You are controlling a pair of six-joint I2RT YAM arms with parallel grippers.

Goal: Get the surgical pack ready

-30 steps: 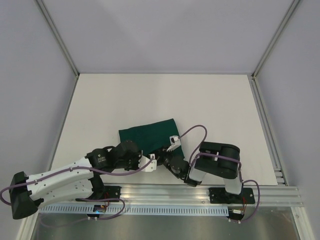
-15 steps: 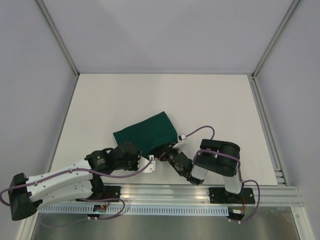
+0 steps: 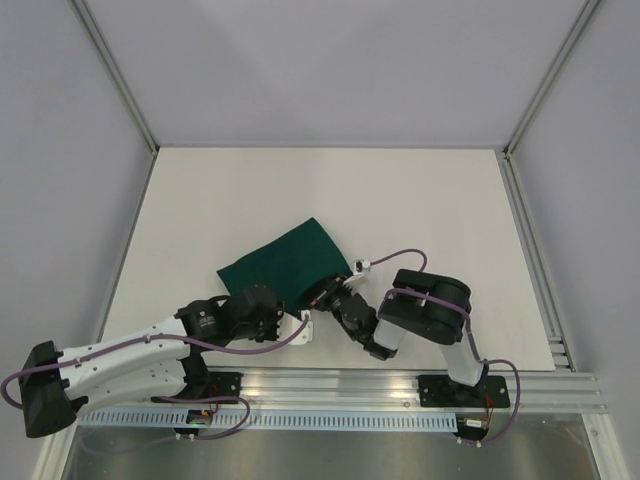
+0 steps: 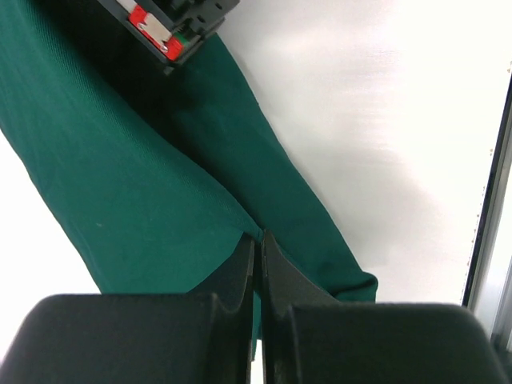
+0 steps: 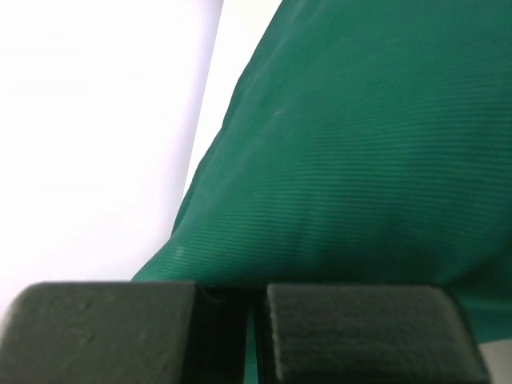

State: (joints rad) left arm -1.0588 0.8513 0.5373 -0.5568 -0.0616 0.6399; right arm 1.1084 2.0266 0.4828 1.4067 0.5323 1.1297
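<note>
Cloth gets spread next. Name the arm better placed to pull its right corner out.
Right, probably: right gripper is shut on the cloth beside that corner; left gripper pinches the near edge further left.

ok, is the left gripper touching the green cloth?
Touching. The left wrist view shows the left gripper with jaws shut on a fold of the green cloth.

On white table (image 3: 300,190), dark green cloth (image 3: 283,262); left gripper (image 3: 290,312) and right gripper (image 3: 323,293) at its near edge
</note>
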